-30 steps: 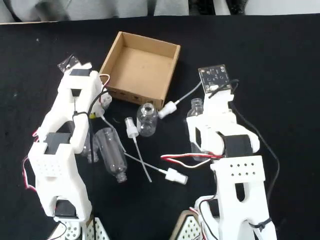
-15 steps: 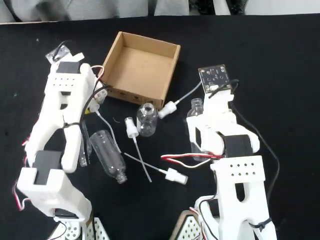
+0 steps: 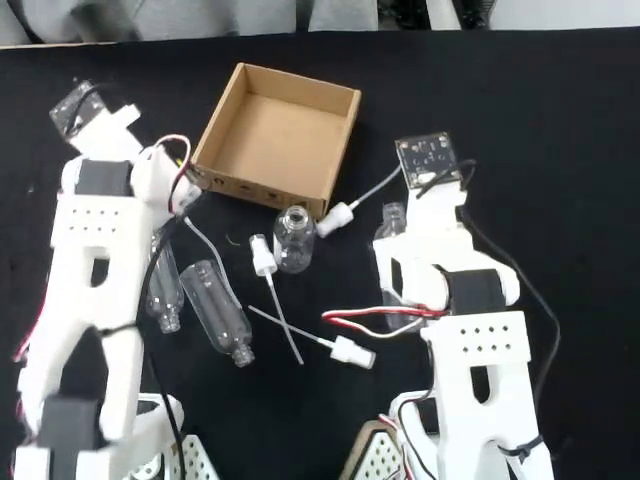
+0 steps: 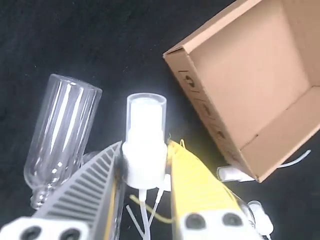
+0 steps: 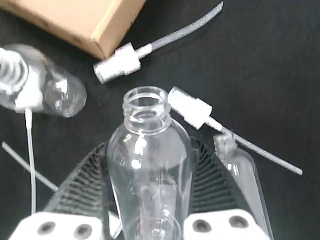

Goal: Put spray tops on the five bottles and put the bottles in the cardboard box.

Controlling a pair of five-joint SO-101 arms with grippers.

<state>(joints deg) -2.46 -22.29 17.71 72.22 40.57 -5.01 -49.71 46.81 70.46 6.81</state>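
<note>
At far left, the left gripper (image 4: pixel 145 152) is clenched on a spray top (image 4: pixel 146 117) (its dip tube trails beneath), held above the black table (image 3: pixel 560 120) near the cardboard box (image 3: pixel 262 192). Beside that arm, two uncapped bottles (image 3: pixel 222 312) lie on their sides. At centre, a third bottle (image 3: pixel 295 238) stands just beside the box's near wall, among three loose spray tops (image 3: pixel 352 351). At right, the right gripper (image 5: pixel 151 146) grasps an open-necked bottle (image 5: pixel 146 107) by its body.
</note>
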